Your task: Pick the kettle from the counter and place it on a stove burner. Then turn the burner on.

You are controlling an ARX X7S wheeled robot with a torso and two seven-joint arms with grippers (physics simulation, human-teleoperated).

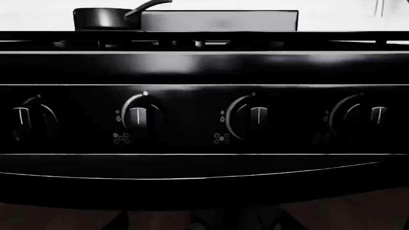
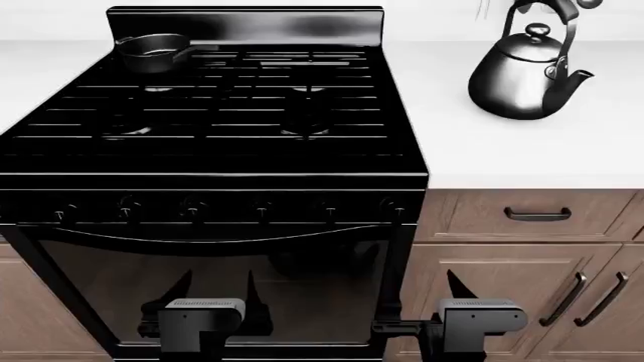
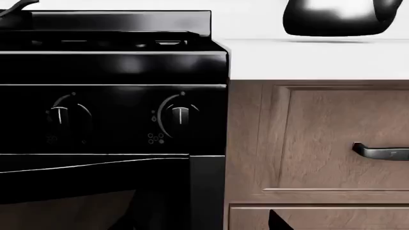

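Glossy dark-grey, the kettle (image 2: 525, 74) sits at the upper right of your head view on the white counter (image 2: 523, 154), well apart from the range, so nothing of the task is done: lifting, placing and lighting all remain. Every stove burner (image 2: 305, 128) is bare except the rear left, where a small saucepan (image 2: 151, 51) rests. Your left gripper (image 2: 204, 320) and right gripper (image 2: 477, 320) hang low before the oven door and cabinet; whether their jaws stand open or closed, you cannot tell.

Left wrist view adds the control knobs (image 1: 138, 117) close up, all pointing straight up.

Right wrist view shows the kettle's base, top right, and a drawer handle (image 3: 381, 152).
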